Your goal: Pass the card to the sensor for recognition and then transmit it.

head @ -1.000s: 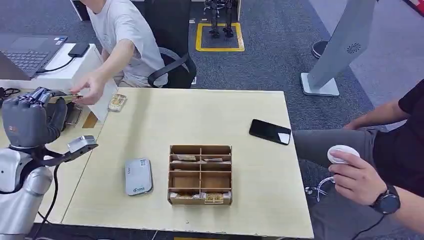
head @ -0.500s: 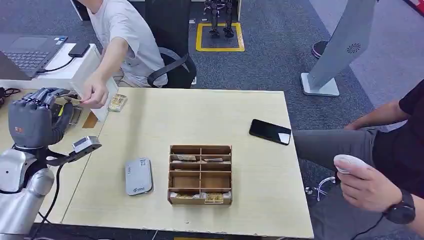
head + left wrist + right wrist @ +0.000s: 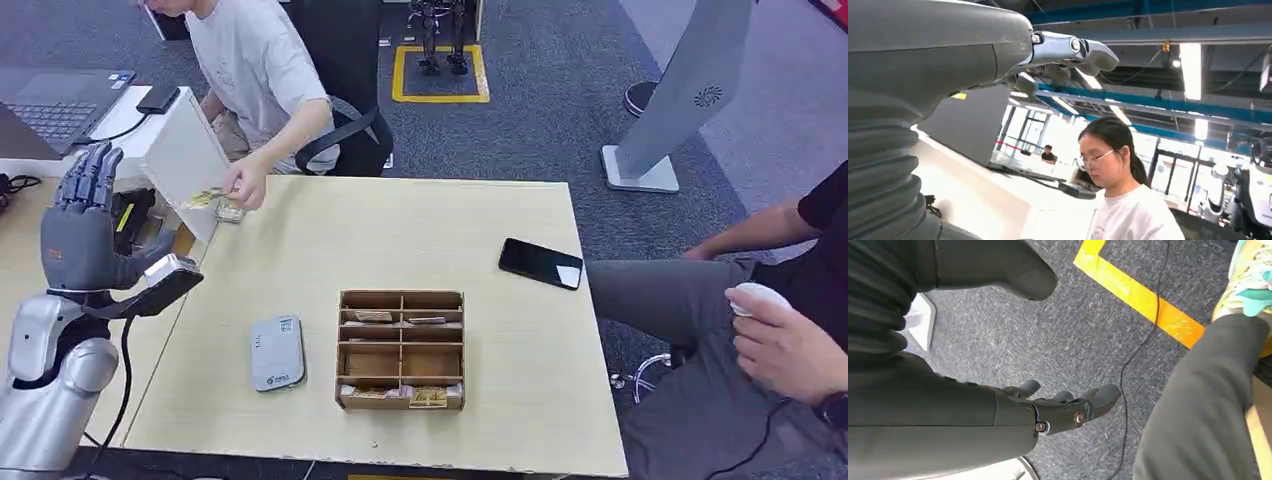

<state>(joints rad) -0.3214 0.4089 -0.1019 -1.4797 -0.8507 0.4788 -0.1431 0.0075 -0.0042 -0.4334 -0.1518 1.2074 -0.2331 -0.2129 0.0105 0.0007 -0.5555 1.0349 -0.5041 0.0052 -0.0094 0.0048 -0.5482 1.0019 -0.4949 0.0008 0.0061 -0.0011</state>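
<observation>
left robot hand: the left robot hand (image 3: 82,232) is up at the far left edge of the desk (image 3: 330,230), fingers spread wide and pointing up, nothing in it

right robot hand: the right robot hand (image 3: 1063,402) hangs down by the carpet, fingers loosely apart, holding nothing as far as I can see

card: the card (image 3: 203,198) is in the seated person's hand (image 3: 246,184) at the far left corner of the desk, right over a small stack of cards (image 3: 232,211). So the handover looks done to me

sensor: the grey card reader (image 3: 276,352) lies flat on the near left part of the desk, just left of the wooden tray (image 3: 401,349)

what could go wrong: honestly not much for this card. If another round follows, the robot hand has to pull one from the tray's shallow compartments, and thin flat cards slip easily. The raised arm also sits close to the white board (image 3: 185,160) and the person's reach, so a bump there seems possible

surface: pale wood-look top, smooth, with a black phone (image 3: 540,263) on the right

room: grey carpet with a yellow taped square (image 3: 439,73) at the far side, and a laptop (image 3: 55,104) on a neighbouring white table
</observation>
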